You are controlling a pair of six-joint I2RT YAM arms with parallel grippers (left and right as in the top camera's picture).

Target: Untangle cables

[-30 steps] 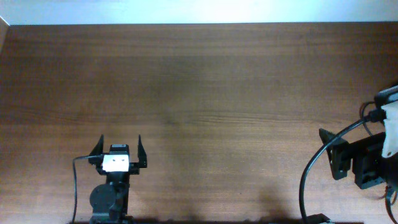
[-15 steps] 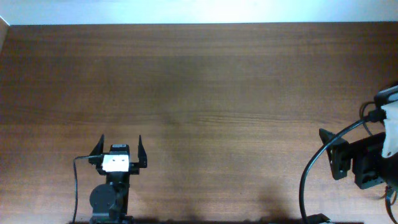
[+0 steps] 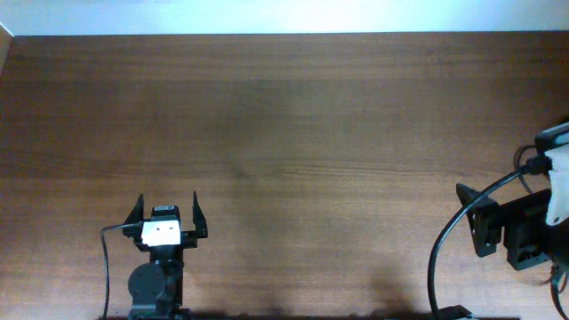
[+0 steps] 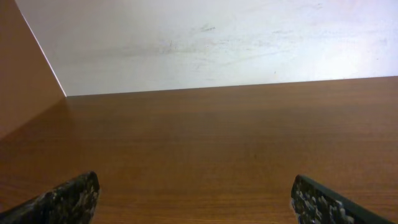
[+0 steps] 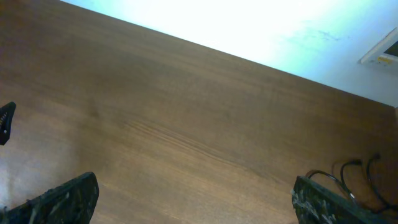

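Thin black cables [image 5: 359,175] show in the right wrist view, as a few loops on the wood at the lower right, just beyond my right finger. They do not show in the left wrist view. My left gripper [image 3: 168,199] is open and empty near the table's front left; its wrist view [image 4: 196,194] shows only bare wood between the jaws. My right gripper [image 3: 471,222] sits at the table's right edge, pointing toward the back and slightly left. It is open and empty in its wrist view [image 5: 194,190].
The brown wooden table [image 3: 293,133] ends at a white wall [image 4: 217,43] at the back. A thick black arm cable [image 3: 440,253] loops beside the right arm. A dark tip [image 5: 6,122] shows at the left edge of the right wrist view.
My left gripper has shifted slightly to the left. The right arm has not moved.
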